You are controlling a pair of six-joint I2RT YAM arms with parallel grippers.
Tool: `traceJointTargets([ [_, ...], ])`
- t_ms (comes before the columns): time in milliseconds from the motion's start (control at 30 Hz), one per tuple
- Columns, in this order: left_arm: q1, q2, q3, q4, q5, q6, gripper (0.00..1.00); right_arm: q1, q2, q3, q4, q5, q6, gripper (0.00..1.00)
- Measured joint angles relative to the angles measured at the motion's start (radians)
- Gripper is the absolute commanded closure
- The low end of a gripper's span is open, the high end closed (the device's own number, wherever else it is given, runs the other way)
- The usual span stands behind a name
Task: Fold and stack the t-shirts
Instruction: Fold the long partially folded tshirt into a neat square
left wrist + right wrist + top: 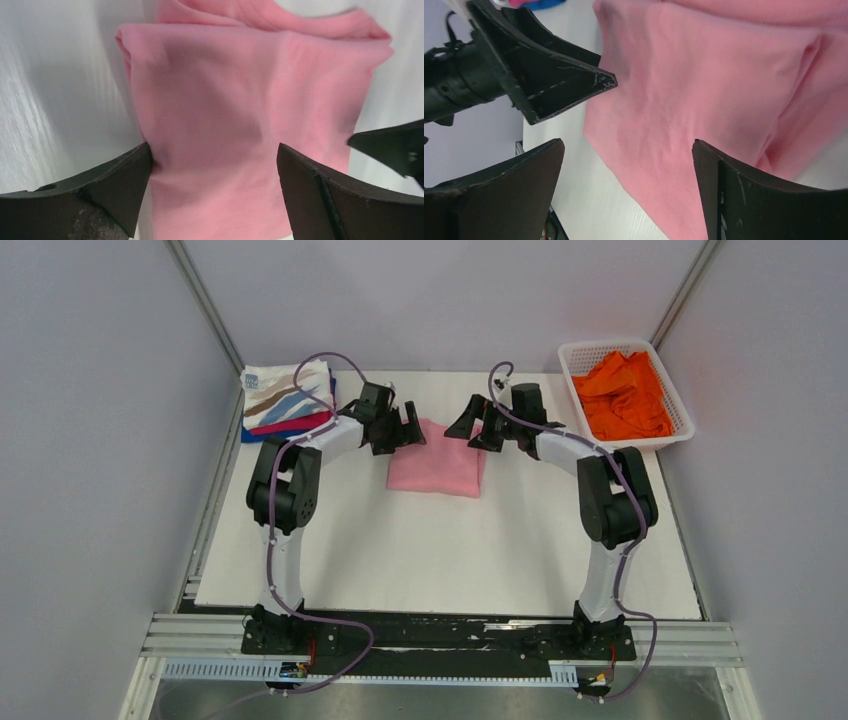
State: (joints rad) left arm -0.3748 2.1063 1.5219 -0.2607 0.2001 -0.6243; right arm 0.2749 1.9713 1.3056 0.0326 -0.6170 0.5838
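**Two open end effectors crowding one folded pink shirt**

Top view: the pink shirt (437,472) is lying folded at the far middle of the tabletop (440,560). The left end effector (410,429) and right end effector (468,427) are hanging over its far edge, close together, so a careless closing move is risking a knock between them. Bare tabletop is lying open on the near side. The folded stack (285,400) is sitting at the far left corner, hard by the edge, so a shirt placed there is risking an overhang. The orange shirt (625,395) is waiting in the basket (618,344), far right.

Left wrist view: the jaws are standing apart, gripping nothing, with pink cloth between them. Pinching only the top layer is likely to pull the fold open.

Right wrist view: these jaws are apart and empty too, and the left one's finger is looming just beside them over the shirt's edge.
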Motion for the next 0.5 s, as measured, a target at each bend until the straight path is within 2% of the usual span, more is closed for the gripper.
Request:
traceJointTargets([
  [200, -0.016, -0.101, -0.188, 0.1, 0.032, -0.037, 0.0, 0.044, 0.002, -0.189, 0.064, -0.039, 0.055, 0.0],
  [333, -0.052, -0.218, -0.354, 0.132, 0.035, -0.06, 0.0, 0.07, -0.135, -0.369, 0.097, -0.018, 0.072, 0.0],
  [500, -0.14, -0.417, -0.586, 0.113, 0.04, -0.095, 0.0, 0.186, -0.381, -0.607, 0.053, 0.047, 0.087, 0.0],
])
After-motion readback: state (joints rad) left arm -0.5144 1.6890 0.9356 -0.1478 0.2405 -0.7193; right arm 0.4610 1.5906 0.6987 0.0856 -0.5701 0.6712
